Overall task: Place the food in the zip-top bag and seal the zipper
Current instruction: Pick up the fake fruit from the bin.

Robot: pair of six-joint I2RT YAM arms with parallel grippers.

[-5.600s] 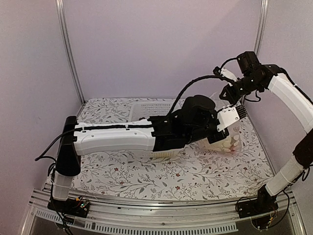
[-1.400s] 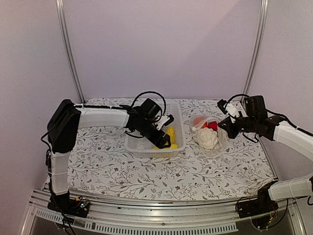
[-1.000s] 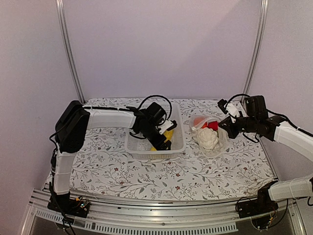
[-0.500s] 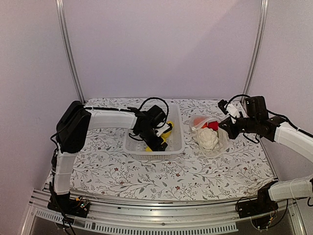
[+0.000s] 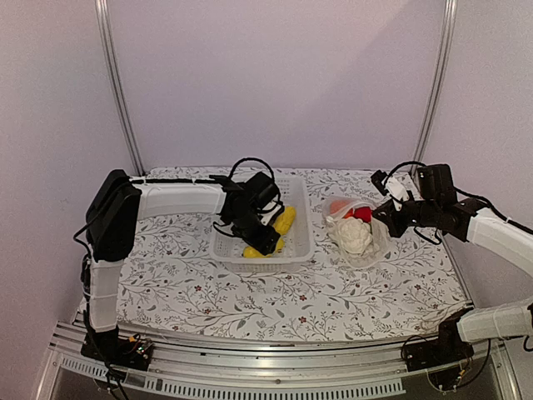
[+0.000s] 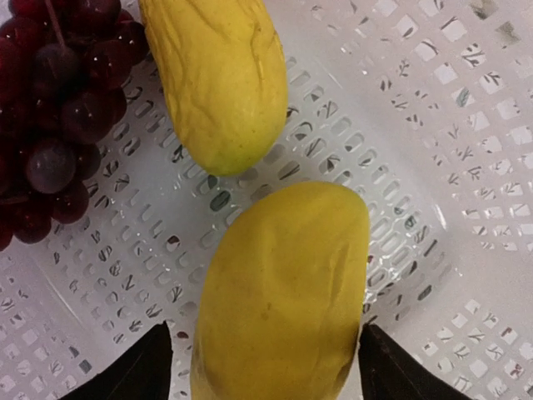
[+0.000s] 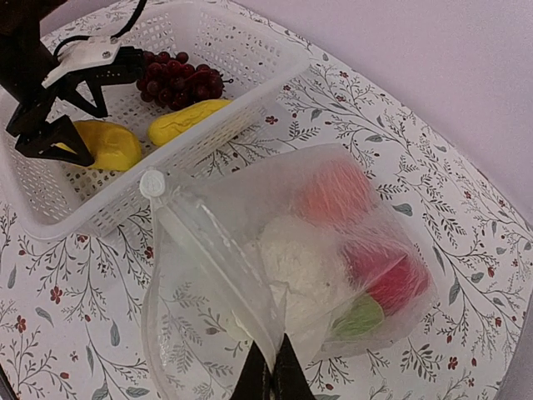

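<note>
The clear zip-top bag [image 7: 208, 333] stands open at the right of the white basket [image 5: 301, 250]. Inside it are the white cauliflower [image 7: 300, 258], the red pepper [image 7: 396, 279] and an orange piece [image 7: 337, 192]. My right gripper [image 7: 272, 367] is shut on the bag's mouth edge by the zipper [image 7: 196, 250] and holds it up. In the basket lie dark grapes [image 6: 54, 125] and two yellow pieces. My left gripper [image 6: 264, 329] is low in the basket, its jaws open on either side of the nearer yellow piece [image 6: 283, 292]. The other yellow piece [image 6: 221, 79] lies just beyond.
The basket's perforated walls [image 7: 250, 50] close in round the left gripper. The floral tablecloth [image 5: 275, 300] covers the table. Metal frame posts [image 5: 117, 92] stand at the back corners.
My left gripper has shifted towards the basket's near side and come down over the nearer yellow piece, its jaws now open. The right gripper and the bag have come lower.
</note>
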